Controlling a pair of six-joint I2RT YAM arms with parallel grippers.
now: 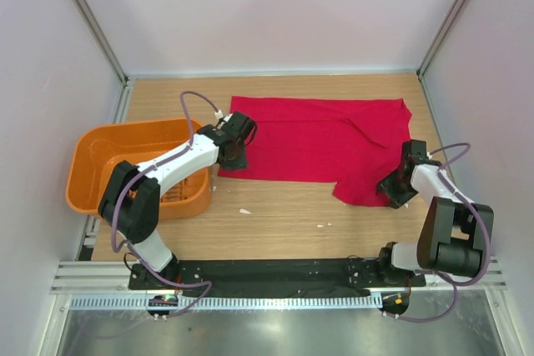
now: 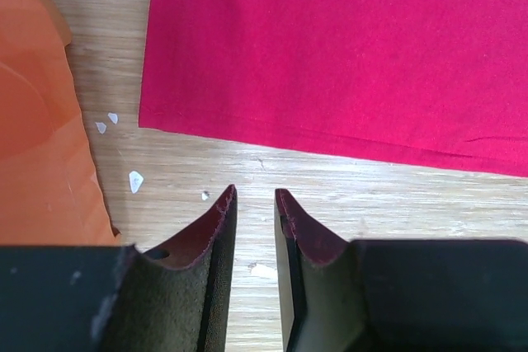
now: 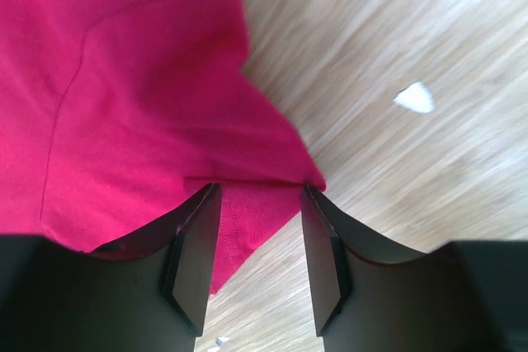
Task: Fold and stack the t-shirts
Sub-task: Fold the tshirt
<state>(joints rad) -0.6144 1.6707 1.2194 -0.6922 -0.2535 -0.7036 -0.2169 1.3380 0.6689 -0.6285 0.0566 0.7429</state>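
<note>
The red t-shirt (image 1: 321,141) lies spread flat across the far middle of the wooden table, with a sleeve hanging toward the near right. My left gripper (image 1: 234,156) hovers at the shirt's near left corner, jaws slightly apart and empty; in the left wrist view the gripper (image 2: 254,195) is over bare wood just short of the shirt's hem (image 2: 330,142). My right gripper (image 1: 392,192) is open at the sleeve's near edge; in the right wrist view the gripper (image 3: 256,191) straddles a corner of the red cloth (image 3: 247,212) without closing on it.
An orange slotted basket (image 1: 100,152) stands at the left, beside my left arm; its wall shows in the left wrist view (image 2: 41,146). Small white scraps (image 1: 244,211) lie on the wood. Pale walls enclose the table on three sides.
</note>
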